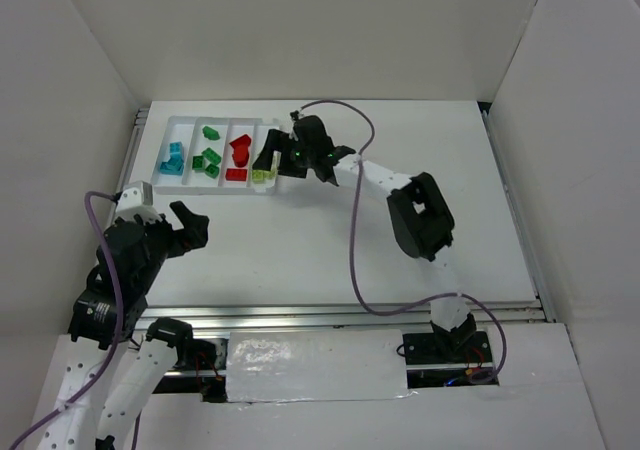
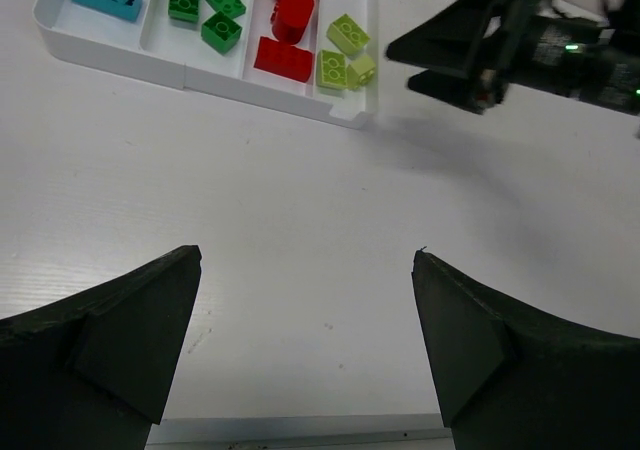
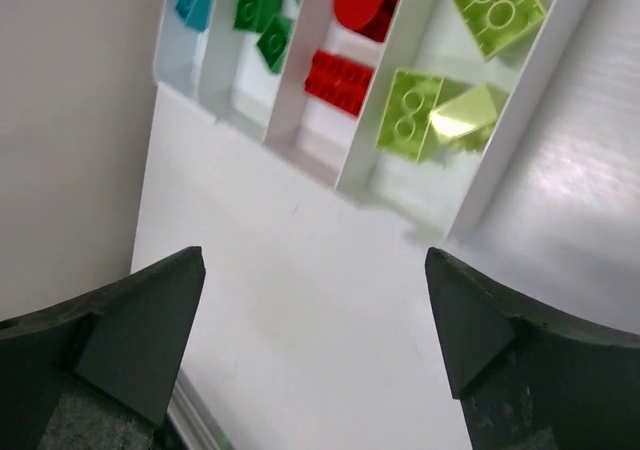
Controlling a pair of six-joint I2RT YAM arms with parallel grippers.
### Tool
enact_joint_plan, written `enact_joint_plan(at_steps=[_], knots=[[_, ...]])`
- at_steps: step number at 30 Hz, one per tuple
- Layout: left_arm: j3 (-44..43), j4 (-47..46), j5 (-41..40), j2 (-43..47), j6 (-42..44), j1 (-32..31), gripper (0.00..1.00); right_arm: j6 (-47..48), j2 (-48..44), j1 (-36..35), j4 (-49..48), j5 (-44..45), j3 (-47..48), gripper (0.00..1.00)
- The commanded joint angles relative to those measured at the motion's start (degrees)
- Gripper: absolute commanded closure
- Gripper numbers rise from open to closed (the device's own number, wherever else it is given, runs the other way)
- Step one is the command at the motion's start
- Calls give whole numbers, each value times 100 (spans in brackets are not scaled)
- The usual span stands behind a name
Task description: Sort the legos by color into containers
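Note:
The white tray (image 1: 215,189) lies at the table's far left with four compartments. From left to right they hold teal bricks (image 1: 172,160), green bricks (image 1: 208,155), red bricks (image 1: 240,152) and yellow-green bricks (image 1: 262,175). My right gripper (image 1: 278,162) is open and empty, just right of the tray's near right corner; in its wrist view (image 3: 315,260) the yellow-green bricks (image 3: 410,110) lie ahead. My left gripper (image 1: 180,225) is open and empty over bare table in front of the tray. Its wrist view (image 2: 308,260) shows the tray (image 2: 200,75) and the right gripper (image 2: 470,60).
White walls close in the table on the left, back and right. A metal rail runs along the near edge (image 1: 340,315). The right arm's cable (image 1: 355,260) loops over the table's middle. No loose bricks show on the table surface.

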State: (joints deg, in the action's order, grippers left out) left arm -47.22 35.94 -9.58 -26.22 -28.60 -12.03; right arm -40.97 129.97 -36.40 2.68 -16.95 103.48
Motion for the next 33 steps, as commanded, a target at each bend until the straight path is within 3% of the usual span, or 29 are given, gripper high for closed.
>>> enact_joint_plan(at_steps=[1,8,13,18,23,29,33], knots=[[-129,-105,-210,-260,21,148,0,694,-1987,-148,-75,812,-651,0],[-287,-61,-262,-797,30,904,1,1179,-4829,-236,890,2229,-2865,0],[-586,-52,-395,-1165,108,1071,1,1443,-6913,-473,2358,3284,-3562,0],[-1263,237,-545,-1623,241,1071,1,1460,-8319,-517,3861,4014,-3423,0],[-1159,255,-448,-1132,372,1063,0,1329,-9682,-526,4994,4463,-3282,0],[-736,466,-123,-350,390,1036,1,1241,-10842,-508,5822,4420,-2983,0],[-701,475,-167,-147,381,931,0,1293,-11212,-517,5806,4174,-3140,0]])
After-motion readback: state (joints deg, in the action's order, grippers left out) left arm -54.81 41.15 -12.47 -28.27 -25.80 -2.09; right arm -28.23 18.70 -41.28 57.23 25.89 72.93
